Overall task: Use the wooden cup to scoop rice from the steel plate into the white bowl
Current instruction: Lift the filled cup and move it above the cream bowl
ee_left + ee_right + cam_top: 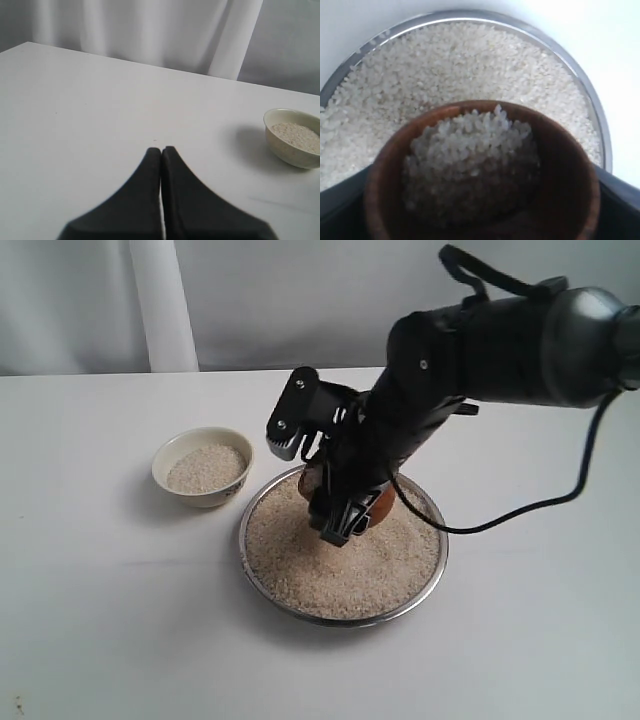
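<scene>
The steel plate (pixel 436 562) lies mid-table, heaped with rice (pixel 340 565). My right gripper (pixel 345 508) hangs over the plate's far half, shut on the wooden cup (pixel 383 506). In the right wrist view the wooden cup (pixel 565 165) holds a mound of rice (pixel 470 150), with the steel plate (pixel 592 102) beneath it. The white bowl (pixel 192 443) sits left of the plate, holding rice. The left wrist view shows my left gripper (pixel 161 150) shut and empty over bare table, the white bowl (pixel 290 152) off to one side.
White table (pixel 100 620) all round, with a pale curtain at the back. A black cable (pixel 540 505) hangs from the right arm to the plate's right.
</scene>
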You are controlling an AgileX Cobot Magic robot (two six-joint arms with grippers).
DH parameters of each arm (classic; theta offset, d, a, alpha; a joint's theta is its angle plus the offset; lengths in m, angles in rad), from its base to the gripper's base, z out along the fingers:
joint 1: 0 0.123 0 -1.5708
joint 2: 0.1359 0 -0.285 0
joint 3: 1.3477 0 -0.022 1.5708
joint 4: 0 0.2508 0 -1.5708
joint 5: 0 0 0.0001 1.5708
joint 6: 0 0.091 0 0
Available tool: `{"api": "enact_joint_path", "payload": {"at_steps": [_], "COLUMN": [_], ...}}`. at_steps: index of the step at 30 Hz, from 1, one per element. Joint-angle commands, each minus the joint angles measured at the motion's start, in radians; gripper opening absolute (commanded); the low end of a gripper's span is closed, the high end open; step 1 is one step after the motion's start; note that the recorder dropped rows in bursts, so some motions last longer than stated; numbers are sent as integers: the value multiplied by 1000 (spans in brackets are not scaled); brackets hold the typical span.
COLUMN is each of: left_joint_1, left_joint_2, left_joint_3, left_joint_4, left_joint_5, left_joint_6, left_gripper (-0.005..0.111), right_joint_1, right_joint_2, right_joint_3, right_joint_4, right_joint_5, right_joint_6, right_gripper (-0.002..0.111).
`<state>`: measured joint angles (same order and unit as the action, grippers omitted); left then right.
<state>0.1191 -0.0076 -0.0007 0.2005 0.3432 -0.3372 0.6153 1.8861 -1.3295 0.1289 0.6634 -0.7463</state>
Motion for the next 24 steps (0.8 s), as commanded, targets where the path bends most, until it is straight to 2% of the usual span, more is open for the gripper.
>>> {"api": "enact_joint_path", "payload": {"at_steps": [1, 7, 12, 19, 24], "left_joint_1": [-1, -1, -1, -1, -1], "left_joint_2": [8, 8, 8, 8, 8], "left_joint_3": [1, 1, 1, 1, 1], "left_joint_4": [-4, -4, -4, -4, -4], "left_joint_5": [-6, -6, -6, -6, -6], "left_joint_6": [-2, -2, -2, -2, -2], "left_gripper": [0, 0, 0, 0, 0], "right_joint_1": [-36, -47, -33, 11, 18], "right_joint_2": [-110, -190, -193, -193, -192], "right_joint_3": [145, 369, 475, 474, 398], "right_joint_4": [101, 228, 277, 229, 220], "right_joint_5": [-223, -576, -778, -847, -826], "right_joint_6": [13, 13, 90, 92, 92], "right_gripper": [0, 0, 0, 0, 0]}}
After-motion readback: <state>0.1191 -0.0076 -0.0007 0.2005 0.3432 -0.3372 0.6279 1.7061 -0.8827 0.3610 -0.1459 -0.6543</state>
